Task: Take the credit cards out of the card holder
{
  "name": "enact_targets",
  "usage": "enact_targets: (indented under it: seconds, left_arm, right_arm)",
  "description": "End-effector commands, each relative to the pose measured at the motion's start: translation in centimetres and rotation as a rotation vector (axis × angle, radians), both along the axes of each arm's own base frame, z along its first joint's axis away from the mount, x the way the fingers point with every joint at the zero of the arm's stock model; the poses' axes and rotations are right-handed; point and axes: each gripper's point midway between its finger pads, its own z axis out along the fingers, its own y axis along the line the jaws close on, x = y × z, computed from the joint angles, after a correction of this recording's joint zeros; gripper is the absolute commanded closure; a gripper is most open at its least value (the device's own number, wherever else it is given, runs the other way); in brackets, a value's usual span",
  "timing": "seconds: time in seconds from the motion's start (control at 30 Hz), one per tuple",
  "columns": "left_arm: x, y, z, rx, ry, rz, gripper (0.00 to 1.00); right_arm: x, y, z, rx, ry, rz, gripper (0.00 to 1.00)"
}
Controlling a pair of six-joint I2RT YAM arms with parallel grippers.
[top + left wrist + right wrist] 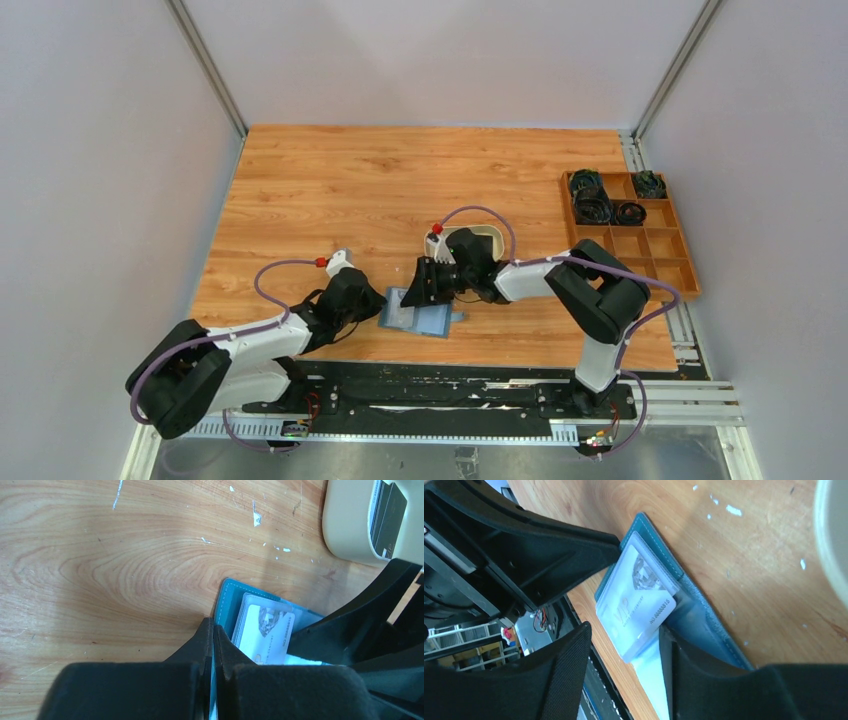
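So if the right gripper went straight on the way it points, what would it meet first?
Likely the whitish card still in the card holder, between the open fingers of the right gripper; the left gripper sits beyond.

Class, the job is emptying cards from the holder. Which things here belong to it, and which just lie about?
Job: card holder, whitish card, black cards, beige tray holding them, left gripper, right gripper.
Lying about: wooden compartment box, cables in it.

Robotics lab test cell. Bare grey wall panels (100, 150) on aluminium posts (207, 65) enclose my wood-laminate tabletop (350, 180). My arms (250, 345) bolted to black base rail (440, 395). Compartment tray (672, 272) holds coiled cables (592, 205).
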Motion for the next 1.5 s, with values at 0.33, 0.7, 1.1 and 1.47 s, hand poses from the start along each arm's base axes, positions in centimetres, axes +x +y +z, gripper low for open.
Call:
enact_targets:
  seconds: [0.33,0.7,1.1,1.47]
  left_arm:
    - [-2.6,2.6,-3.7,0.149,0.114,-0.006,1.00]
    - [-2.5,2.6,-3.7,0.147,0.115,-0.005,1.00]
    - [-2.4,2.5,-3.7,0.151,0.116,-0.004,1.00]
    - [-2.6,2.7,-3.8,0.151,0.118,0.001,1.00]
  right_arm:
    - [0.0,-0.6,1.4,0.087,0.059,-0.029,0.68]
    - [1.3,-0.4,1.2,0.130,0.076,-0.097,0.69]
    - [0.5,1.3,0.4,0.153,0.126,-0.090,0.67]
    - [0.4,1.3,1.8,0.176,0.120,-0.088,0.67]
